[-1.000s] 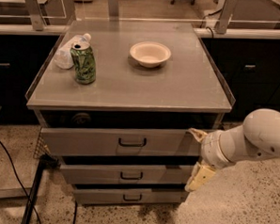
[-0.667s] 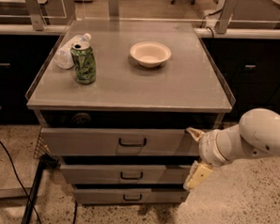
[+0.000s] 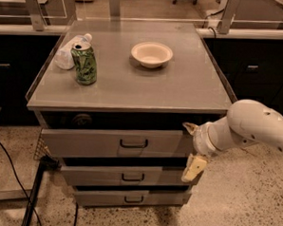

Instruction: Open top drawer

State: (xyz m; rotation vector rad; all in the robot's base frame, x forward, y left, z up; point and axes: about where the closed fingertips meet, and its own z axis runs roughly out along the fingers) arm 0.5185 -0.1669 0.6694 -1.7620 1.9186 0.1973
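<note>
Top drawer (image 3: pixel 83 142): uppermost and widest of three grey fronts under the bench (image 3: pixel 181 88), small dark loop handle (image 3: pixel 133 143) at its centre. Its front stands forward of the two below, and a dark gap shows between its upper edge and the bench top. A round lock (image 3: pixel 81 119) sits in that gap, to the left.

End effector (image 3: pixel 192 148): comes in from the right on a white arm and sits at the right end of the top drawer front, well away from the handle. Fingers are spread wide, one above the other. The upper fingertip (image 3: pixel 188 128) is at the drawer's upper right corner. The lower, cream-coloured finger (image 3: pixel 194 167) hangs in front of the right end of the middle drawer (image 3: pixel 95 175). Nothing is held between them. Cannot tell whether either finger touches the drawer edge.

Bottom drawer (image 3: pixel 99 197): narrowest, handle centred.

On the bench: green drink can (image 3: pixel 84 63) upright near the left edge, crumpled clear plastic bottle (image 3: pixel 68 51) lying just behind it, white bowl (image 3: pixel 151 54) near the middle rear, apart from both.
</note>
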